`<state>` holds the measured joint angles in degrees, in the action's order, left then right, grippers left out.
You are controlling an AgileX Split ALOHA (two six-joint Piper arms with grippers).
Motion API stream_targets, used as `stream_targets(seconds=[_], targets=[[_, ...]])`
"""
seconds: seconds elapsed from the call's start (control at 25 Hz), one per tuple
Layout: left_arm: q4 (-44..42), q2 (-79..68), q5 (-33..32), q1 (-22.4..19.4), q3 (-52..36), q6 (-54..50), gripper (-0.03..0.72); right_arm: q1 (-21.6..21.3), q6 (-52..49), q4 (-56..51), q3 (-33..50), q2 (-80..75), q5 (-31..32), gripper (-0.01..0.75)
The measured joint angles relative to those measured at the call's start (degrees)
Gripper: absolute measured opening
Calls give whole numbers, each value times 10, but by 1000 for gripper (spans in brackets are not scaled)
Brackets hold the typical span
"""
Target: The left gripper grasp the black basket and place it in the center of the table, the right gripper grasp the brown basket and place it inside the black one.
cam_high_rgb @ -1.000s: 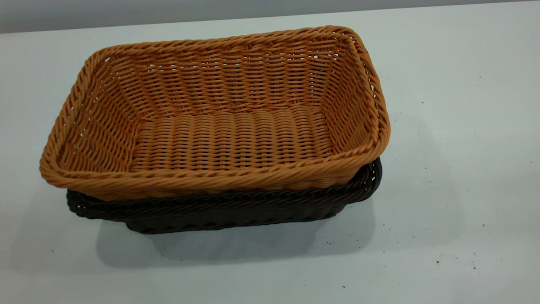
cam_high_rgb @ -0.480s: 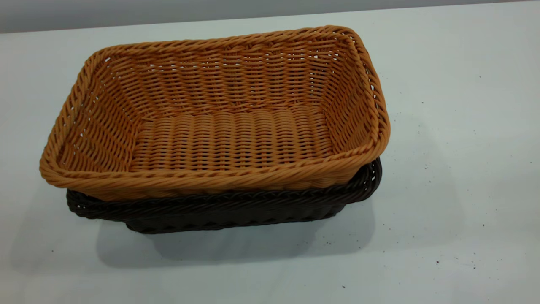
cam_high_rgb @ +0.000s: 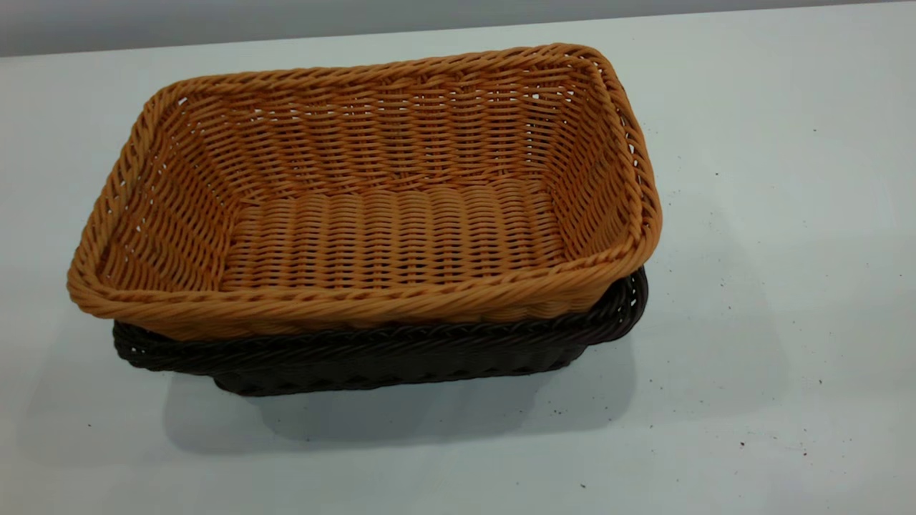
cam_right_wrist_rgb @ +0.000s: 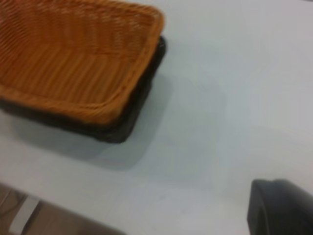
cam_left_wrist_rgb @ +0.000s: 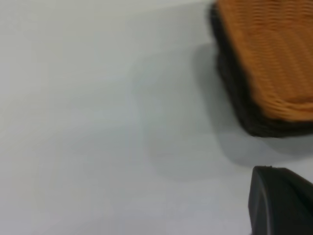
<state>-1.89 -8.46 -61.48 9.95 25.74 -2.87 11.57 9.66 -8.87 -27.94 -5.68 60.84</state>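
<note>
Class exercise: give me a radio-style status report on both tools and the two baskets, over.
Both tools clear of the baskets, fingers unseen. Brown basket nested inside black basket on the table. Nothing in the way.

Left gripper [cam_left_wrist_rgb: 281, 200] and right gripper [cam_right_wrist_rgb: 279, 207] hover clear.

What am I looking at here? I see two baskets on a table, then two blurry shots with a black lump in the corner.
This is a two-armed robot at a table. The wide picture comes from a camera outside the rig; neither arm shows in it. There the brown basket sits nested inside the black basket. The other two pictures come from cameras on each arm's wrist. The black lump is part of that arm's own end: the left gripper and the right gripper. Both are away from the baskets, holding nothing that shows.
</note>
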Motion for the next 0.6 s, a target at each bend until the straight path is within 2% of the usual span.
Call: stream_targets(seconds=[0.08, 0.24, 0.6], targets=[[0, 1, 0, -41, 0, 0, -1, -27, 1, 0, 0, 8, 0, 0], [0, 1, 0, -90, 0, 0, -1, -75, 1, 0, 0, 25, 0, 0], [-1, 30, 0, -101, 0, 0, -1, -148, 1, 0, 0, 26, 0, 0]])
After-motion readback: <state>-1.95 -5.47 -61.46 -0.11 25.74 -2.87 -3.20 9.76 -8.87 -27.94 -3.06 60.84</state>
